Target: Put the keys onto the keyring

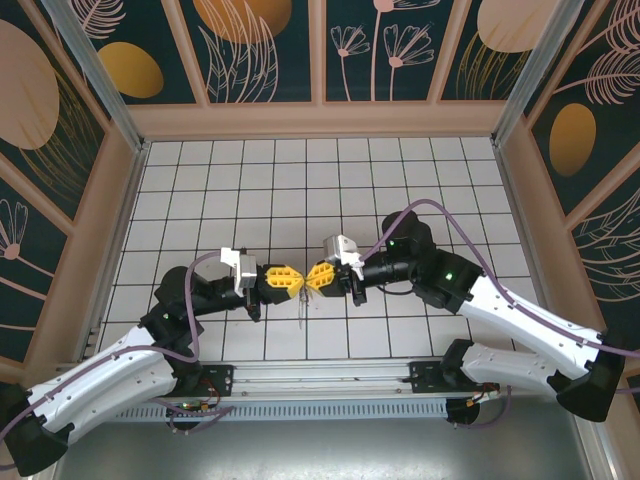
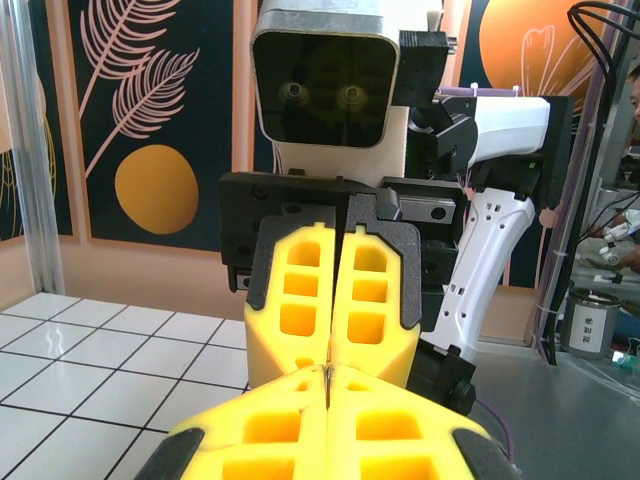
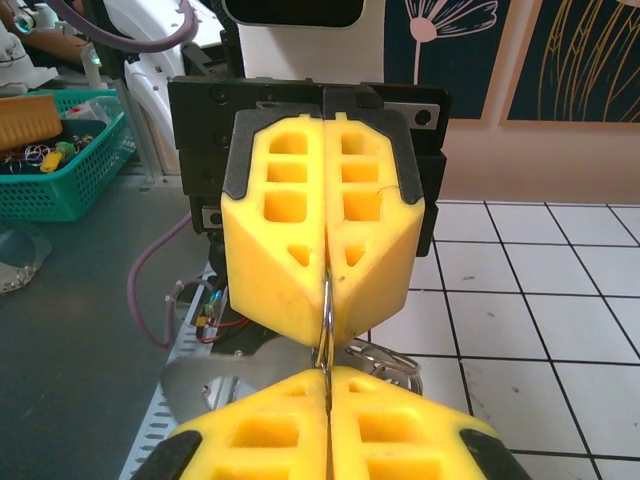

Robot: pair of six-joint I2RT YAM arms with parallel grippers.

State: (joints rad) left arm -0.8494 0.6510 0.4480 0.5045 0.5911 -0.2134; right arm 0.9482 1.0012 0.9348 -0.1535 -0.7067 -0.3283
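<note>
Keyring (image 3: 386,361) hangs just below the left gripper (image 3: 326,335), pinched in its closed jaws; the right gripper (image 3: 328,382) clamps the same wire (2 grips, tip to tip). Twist slowly, avoiding slips.

Your right gripper (image 3: 328,395) is closed, its yellow fingers pressed together. Directly ahead, tip to tip with it, you see the left gripper (image 3: 326,300), its 2 fingers also closed. A thin keyring (image 3: 324,345) stands edge-on between them, pinched in both seams. Wire loops (image 3: 390,362) sit just right of your fingertips.
</note>
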